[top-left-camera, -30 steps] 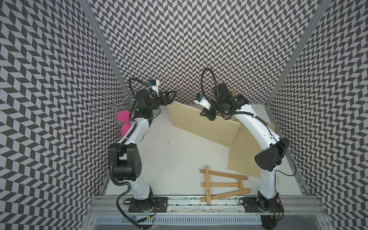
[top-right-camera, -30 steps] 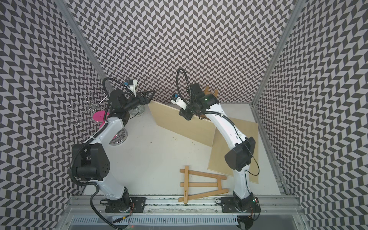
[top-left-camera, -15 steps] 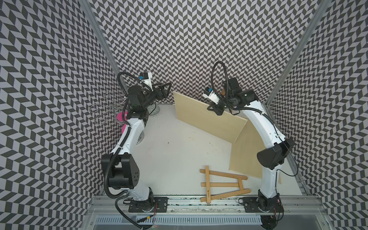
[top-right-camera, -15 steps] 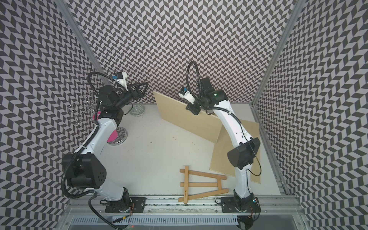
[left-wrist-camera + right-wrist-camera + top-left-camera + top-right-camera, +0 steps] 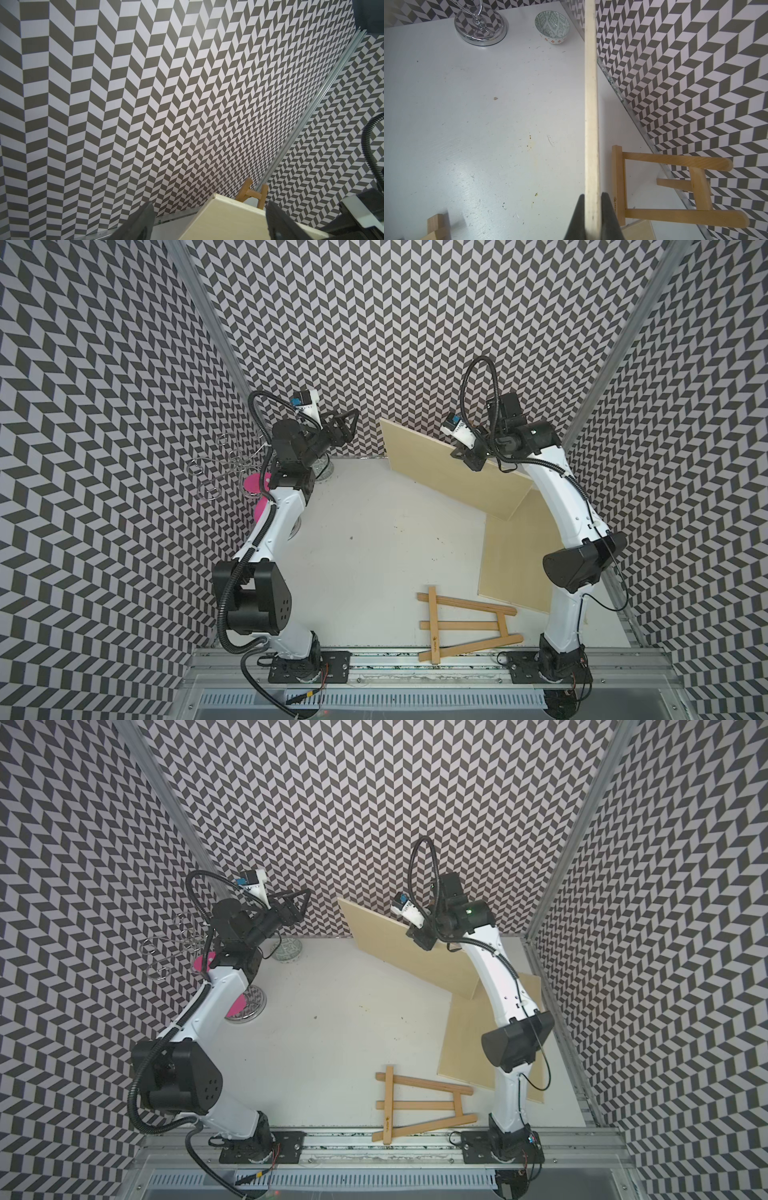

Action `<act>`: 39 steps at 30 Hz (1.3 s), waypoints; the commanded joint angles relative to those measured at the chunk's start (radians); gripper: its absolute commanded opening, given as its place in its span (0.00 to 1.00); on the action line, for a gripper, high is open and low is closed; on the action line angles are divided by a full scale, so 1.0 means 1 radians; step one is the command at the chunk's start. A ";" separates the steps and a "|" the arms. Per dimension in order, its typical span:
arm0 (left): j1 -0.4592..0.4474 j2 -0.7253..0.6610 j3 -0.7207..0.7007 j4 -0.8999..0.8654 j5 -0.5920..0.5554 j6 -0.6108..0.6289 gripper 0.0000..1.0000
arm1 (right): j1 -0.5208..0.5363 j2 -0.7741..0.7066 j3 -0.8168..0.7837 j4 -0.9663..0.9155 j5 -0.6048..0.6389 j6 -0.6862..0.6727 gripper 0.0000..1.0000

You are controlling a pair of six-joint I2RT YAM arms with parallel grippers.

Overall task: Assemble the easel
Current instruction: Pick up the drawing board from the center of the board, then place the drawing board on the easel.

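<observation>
Clamping tight on the edge of a pale board (image 5: 591,104), the right gripper (image 5: 592,195) has both jaws pressed flat against its two faces, no gap showing. In both top views that board (image 5: 449,472) hangs tilted above the bench (image 5: 365,551) at about 1 o'clock, its high corner towards the back wall and its low corner towards the right side.

Over at 11 o'clock the left gripper (image 5: 349,418) is up high by the back wall, jaws spread wide and holding nothing. Its wrist view looks between the two fingers at the board's near corner.

Down at 5 o'clock, a wooden easel frame (image 5: 461,624) lies flat on the bench, one end over the front rail, well apart from both grippers. A second easel frame (image 5: 675,160) shows behind the held board, close to the back wall.

Another board (image 5: 515,568) lies flat at 3 o'clock under the right arm. A patterned bowl (image 5: 552,27) sits at 11 o'clock and a chrome stand (image 5: 480,29) at about 9 to 10 o'clock.
</observation>
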 commanded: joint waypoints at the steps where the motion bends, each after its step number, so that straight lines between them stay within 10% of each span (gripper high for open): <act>1: -0.016 0.020 0.008 0.043 -0.027 0.021 0.84 | -0.042 -0.088 0.082 0.194 -0.029 -0.070 0.00; 39: -0.055 0.062 -0.065 0.113 -0.053 0.008 0.83 | -0.079 -0.028 0.008 0.292 -0.071 0.072 0.00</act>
